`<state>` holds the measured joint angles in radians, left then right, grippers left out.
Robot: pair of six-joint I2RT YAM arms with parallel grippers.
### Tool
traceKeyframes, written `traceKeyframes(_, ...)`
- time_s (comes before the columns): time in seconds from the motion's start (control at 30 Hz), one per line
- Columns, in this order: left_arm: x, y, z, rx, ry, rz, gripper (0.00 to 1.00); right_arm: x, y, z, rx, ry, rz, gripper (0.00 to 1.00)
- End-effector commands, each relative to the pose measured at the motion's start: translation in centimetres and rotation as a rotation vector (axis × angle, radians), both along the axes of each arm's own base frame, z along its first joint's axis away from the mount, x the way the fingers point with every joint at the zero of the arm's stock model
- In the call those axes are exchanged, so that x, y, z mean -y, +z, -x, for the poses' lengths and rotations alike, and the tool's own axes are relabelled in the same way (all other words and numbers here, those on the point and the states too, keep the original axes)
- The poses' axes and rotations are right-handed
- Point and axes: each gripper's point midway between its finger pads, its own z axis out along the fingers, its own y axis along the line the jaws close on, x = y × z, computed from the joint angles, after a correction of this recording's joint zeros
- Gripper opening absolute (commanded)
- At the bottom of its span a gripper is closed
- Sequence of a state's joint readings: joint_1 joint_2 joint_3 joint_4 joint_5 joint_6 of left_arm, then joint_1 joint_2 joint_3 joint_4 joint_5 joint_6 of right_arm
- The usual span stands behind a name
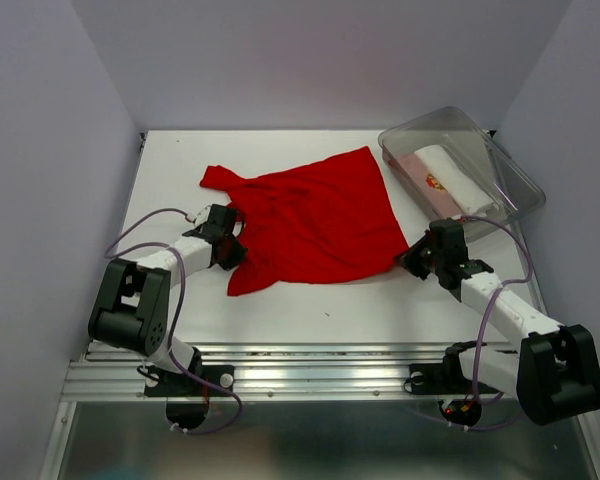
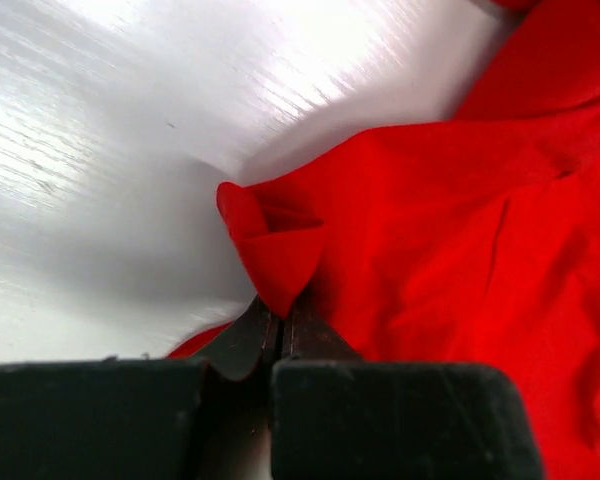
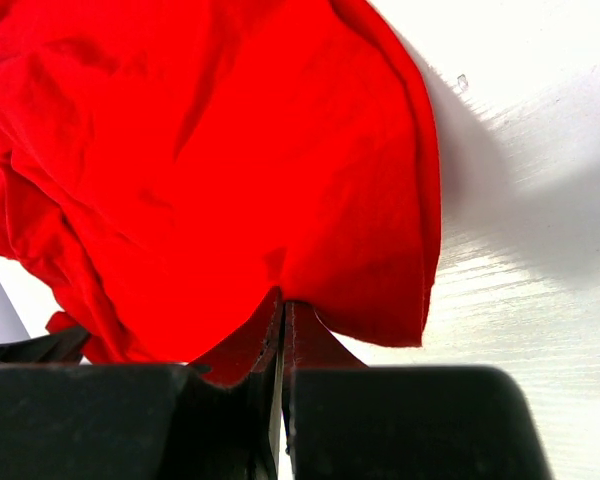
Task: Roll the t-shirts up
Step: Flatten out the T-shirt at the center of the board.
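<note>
A plain bright red t-shirt (image 1: 315, 215) lies spread and rumpled in the middle of the white table. My left gripper (image 1: 230, 245) is shut on its left edge; in the left wrist view a fold of red cloth (image 2: 280, 260) is pinched at the fingertips. My right gripper (image 1: 412, 262) is shut on the shirt's near right corner; in the right wrist view the red cloth (image 3: 230, 170) hangs from the closed tips. A rolled white and pale pink t-shirt with a small red print (image 1: 442, 178) lies in the tub.
A clear plastic tub (image 1: 510, 170) stands at the back right of the table (image 1: 310, 300). Purple walls close in both sides. A metal rail (image 1: 300, 365) runs along the near edge by the arm bases.
</note>
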<state>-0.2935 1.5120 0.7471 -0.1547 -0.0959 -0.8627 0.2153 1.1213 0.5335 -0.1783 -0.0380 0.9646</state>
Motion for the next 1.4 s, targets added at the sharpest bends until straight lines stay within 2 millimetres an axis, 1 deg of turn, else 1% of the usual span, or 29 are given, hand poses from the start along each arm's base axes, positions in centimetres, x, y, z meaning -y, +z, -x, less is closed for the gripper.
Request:
traceKeyframes(0.0, 0.8, 1.3, -0.2, 0.004, -0.052, 0.011, 0.00, 0.2, 0.5, -0.6, 0.027, -0.014, -0.002, 0.01)
traceKeyframes(0.1, 1.0, 4.4, -1.9, 0.076, -0.063, 0.012, 0.00, 0.3, 0.5, -0.7, 0.031, -0.018, 0.001, 0.01)
traceKeyframes(0.17, 1.0, 7.2, -3.3, 0.134, -0.071, 0.004, 0.00, 0.2, 0.8, -0.8, 0.040, -0.018, -0.001, 0.01)
traceKeyframes(0.3, 0.2, 15.2, -5.9, 0.308, -0.064, 0.028, 0.00, -0.1, 3.3, -1.9, 0.106, 0.006, 0.000, 0.01)
traceKeyframes(0.37, -1.2, 20.6, -7.2, 0.424, -0.047, 0.041, 0.00, -0.6, 6.1, -3.0, 0.170, 0.038, -0.008, 0.01)
traceKeyframes(0.4, -1.7, 24.0, -7.9, 0.497, -0.037, 0.052, 0.00, -0.9, 8.4, -3.8, 0.218, 0.048, -0.014, 0.01)
traceKeyframes(0.43, -2.2, 26.1, -8.2, 0.542, -0.041, 0.064, 0.00, -1.0, 9.5, -4.2, 0.244, 0.065, -0.003, 0.01)
traceKeyframes(0.47, -3.8, 28.2, -8.4, 0.593, -0.009, 0.056, 0.00, -1.2, 10.7, -4.6, 0.270, 0.077, -0.004, 0.01)
traceKeyframes(0.5, -4.5, 30.1, -8.6, 0.635, 0.003, 0.050, 0.00, -1.4, 12.1, -5.0, 0.299, 0.091, -0.004, 0.01)
traceKeyframes(0.53, -5.0, 33.6, -8.7, 0.706, 0.008, 0.044, 0.00, -1.7, 13.0, -5.2, 0.314, 0.118, 0.004, 0.01)
traceKeyframes(0.57, -5.8, 35.1, -8.7, 0.736, 0.016, 0.027, 0.00, -2.0, 15.7, -6.0, 0.371, 0.130, -0.001, 0.01)
traceKeyframes(0.6, -6.0, 36.7, -8.7, 0.770, 0.020, 0.023, 0.00, -2.3, 16.9, -6.2, 0.393, 0.147, -0.006, 0.01)
traceKeyframes(0.63, -6.3, 39.6, -8.5, 0.834, 0.023, 0.020, 0.00, -2.5, 17.9, -6.4, 0.414, 0.161, -0.006, 0.01)
traceKeyframes(0.67, -6.8, 40.9, -8.3, 0.869, 0.028, 0.008, 0.00, -2.7, 20.2, -6.8, 0.467, 0.179, -0.001, 0.01)
traceKeyframes(0.73, -7.5, 43.0, -8.2, 0.922, 0.039, -0.003, 0.00, -3.3, 22.5, -6.9, 0.517, 0.217, -0.010, 0.01)
traceKeyframes(0.77, -7.9, 44.9, -8.1, 0.964, 0.047, -0.009, 0.00, -3.5, 23.4, -7.1, 0.538, 0.242, 0.005, 0.01)
traceKeyframes(0.8, -8.2, 45.6, -8.2, 0.980, 0.053, -0.013, 0.00, -3.7, 24.4, -7.1, 0.559, 0.261, 0.004, 0.01)
traceKeyframes(0.83, -8.9, 46.4, -8.2, 1.000, 0.072, -0.019, 0.00, -4.2, 26.8, -7.1, 0.610, 0.294, -0.005, 0.01)
traceKeyframes(0.9, -9.0, 48.3, -7.9, 1.047, 0.049, 0.000, 0.00, -5.0, 28.1, -7.2, 0.635, 0.351, -0.001, 0.01)
traceKeyframes(0.93, -9.2, 49.0, -7.9, 1.066, 0.052, 0.003, 0.00, -5.6, 30.3, -6.9, 0.681, 0.395, -0.018, 0.01)
traceKeyframes(1.0, -9.6, 51.2, -7.5, 1.127, 0.056, 0.013, 0.00, -6.2, 31.7, -7.0, 0.710, 0.435, -0.020, 0.01)
traceKeyframes(1.03, -9.8, 52.6, -7.2, 1.162, 0.059, 0.016, 0.00, -6.6, 33.7, -6.6, 0.755, 0.464, -0.030, 0.01)
traceKeyframes(1.07, -10.1, 53.4, -7.0, 1.181, 0.064, 0.017, 0.00, -6.7, 34.6, -6.6, 0.778, 0.477, -0.029, 0.01)
traceKeyframes(1.1, -10.3, 54.8, -6.5, 1.213, 0.066, 0.012, 0.00, -7.1, 35.4, -6.5, 0.795, 0.502, -0.040, 0.01)
traceKeyframes(1.13, -10.6, 55.6, -6.2, 1.231, 0.071, 0.010, 0.00, -7.3, 37.5, -6.1, 0.844, 0.515, -0.043, 0.01)
traceKeyframes(1.2, -11.4, 57.3, -5.4, 1.273, 0.090, -0.002, 0.00, -7.7, 39.4, -5.5, 0.891, 0.546, -0.058, 0.01)
traceKeyframes(1.23, -11.6, 59.2, -4.4, 1.322, 0.097, -0.012, 0.00, -8.1, 40.6, -5.1, 0.923, 0.578, -0.077, 0.01)
traceKeyframes(1.27, -12.2, 60.2, -3.7, 1.346, 0.112, -0.024, 0.00, -8.3, 42.4, -4.4, 0.966, 0.592, -0.093, 0.01)
traceKeyframes(1.37, -13.1, 64.4, -0.7, 1.455, 0.143, -0.059, 0.00, -9.1, 45.7, -2.4, 1.039, 0.661, -0.154, 0.01)
